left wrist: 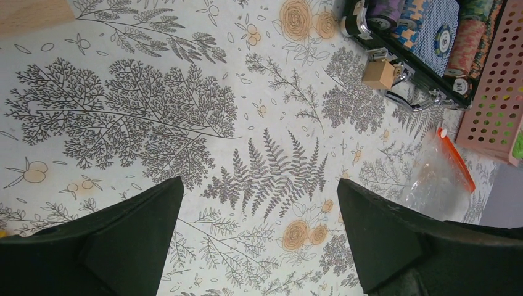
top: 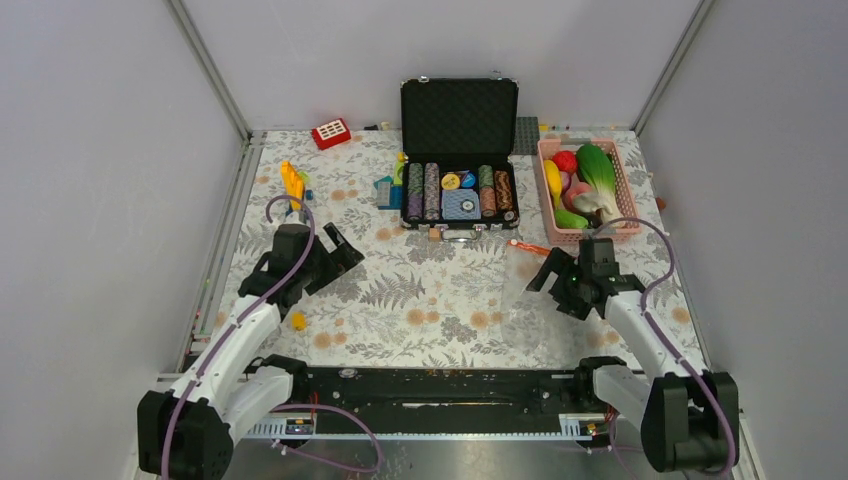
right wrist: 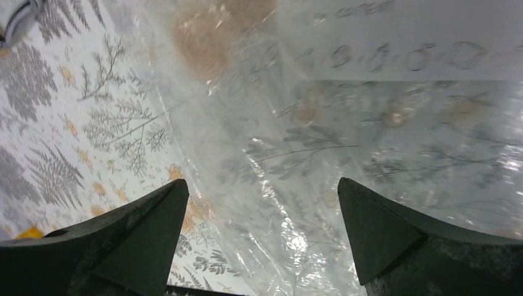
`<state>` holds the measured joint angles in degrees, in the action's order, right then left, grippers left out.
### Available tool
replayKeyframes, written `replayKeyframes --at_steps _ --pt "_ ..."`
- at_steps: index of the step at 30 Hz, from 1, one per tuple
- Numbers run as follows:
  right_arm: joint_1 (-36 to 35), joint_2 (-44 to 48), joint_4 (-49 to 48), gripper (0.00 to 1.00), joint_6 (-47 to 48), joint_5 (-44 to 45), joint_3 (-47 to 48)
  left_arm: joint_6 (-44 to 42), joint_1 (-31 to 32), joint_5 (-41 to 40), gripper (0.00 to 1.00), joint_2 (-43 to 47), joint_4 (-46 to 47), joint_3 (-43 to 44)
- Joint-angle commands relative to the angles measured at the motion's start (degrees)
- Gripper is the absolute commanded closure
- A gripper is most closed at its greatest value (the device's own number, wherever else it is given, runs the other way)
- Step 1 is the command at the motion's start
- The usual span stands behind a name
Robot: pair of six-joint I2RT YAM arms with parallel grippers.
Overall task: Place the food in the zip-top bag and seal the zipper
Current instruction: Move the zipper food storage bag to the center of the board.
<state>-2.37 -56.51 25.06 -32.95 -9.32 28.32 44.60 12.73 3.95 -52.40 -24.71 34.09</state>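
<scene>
Looking down from the top external camera, the left gripper (top: 345, 250) hangs with its jaws spread wide over the flowered tablecloth (top: 440, 300), holding nothing. The right gripper (top: 545, 272), likewise spread and empty, hangs over the right part of the zip-top bag (top: 527, 262), which lies flat on the cloth. Its zipper (top: 528, 246) runs along the far side, just in front of the open case of poker chips (top: 460, 190). The food (top: 597, 170) lies heaped in the pink mesh basket (top: 632, 195) at the far right, apart from the bag. Left wrist view: both fingers (left wrist: 129, 234) stand apart above bare cloth, with the bag (left wrist: 432, 182) and its orange-red zipper (left wrist: 457, 161) off to the right, beside the basket (left wrist: 493, 92). Right wrist view: the parted fingers (right wrist: 382, 234) frame the clear bag (right wrist: 321, 123), which fills most of the field. Whether they touch it cannot be told.
</scene>
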Motion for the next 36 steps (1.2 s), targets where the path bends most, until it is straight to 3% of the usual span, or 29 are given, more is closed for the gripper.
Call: replayKeyframes --at_steps 1,8,14,25,30,36 --pt "-5.72 -4.25 -5.75 0.0 -3.25 -3.68 -0.55 -0.13 0.75 0.95 0.01 0.09 3.11 0.92" --pt "-18.22 -9.99 -12.93 0.0 -9.07 -4.92 -0.99 0.31 1.15 2.43 0.01 -1.25 4.73 -0.16" --pt "-30.29 -18.25 -29.55 0.0 -21.02 -5.74 -0.47 0.58 1.93 3.51 0.01 -2.6 5.98 -0.69" --pt "-46.39 -40.28 -48.3 0.0 -32.84 -6.99 19.91 -0.55 2.16 1.61 0.01 1.25 1.94 -1.65" --pt "-46.79 -36.88 -41.75 0.0 -27.8 -4.3 22.16 -0.54 2.28 2.86 0.01 3.04 2.33 -3.03" --pt "-46.61 -23.71 -24.1 0.0 -15.78 11.19 17.41 -0.81 4.33 7.79 0.01 -0.11 7.13 -4.4"
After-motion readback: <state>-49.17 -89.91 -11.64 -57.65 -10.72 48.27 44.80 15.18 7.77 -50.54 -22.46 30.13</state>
